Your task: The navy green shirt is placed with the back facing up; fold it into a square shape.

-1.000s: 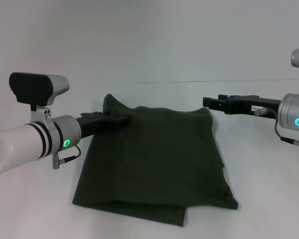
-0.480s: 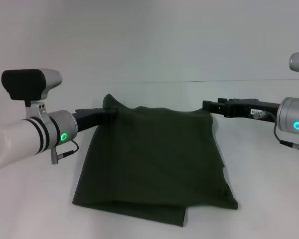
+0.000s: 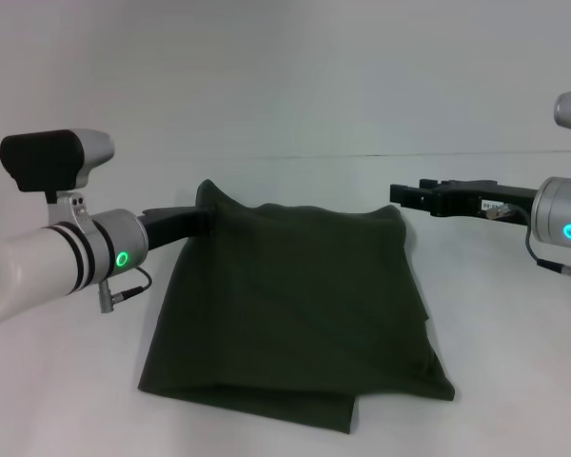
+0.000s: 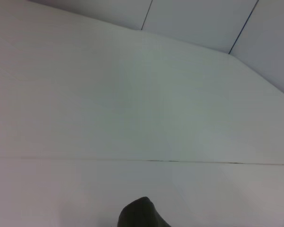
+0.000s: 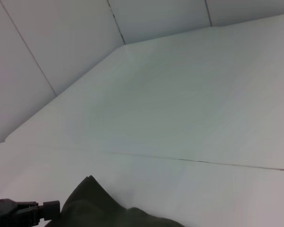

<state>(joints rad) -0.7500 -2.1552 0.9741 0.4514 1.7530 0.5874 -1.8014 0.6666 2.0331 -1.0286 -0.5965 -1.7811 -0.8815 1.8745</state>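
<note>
The navy green shirt lies folded into a rough rectangle on the white table, plain side up, with a doubled layer along its near edge. Its far left corner stands up in a small peak, which also shows in the left wrist view and the right wrist view. My left gripper sits level at that far left corner, its tip at the cloth's edge; the right wrist view catches it beside the peak. Just off the shirt's far right corner, my right gripper hovers level, apart from the cloth.
The white table stretches around the shirt, with a white wall behind it. Nothing else stands on it in view. A seam line crosses the table behind the shirt.
My left gripper has drawn back to the left, from over the shirt's far edge to its corner. The right gripper has stayed in place. The shirt has not moved.
</note>
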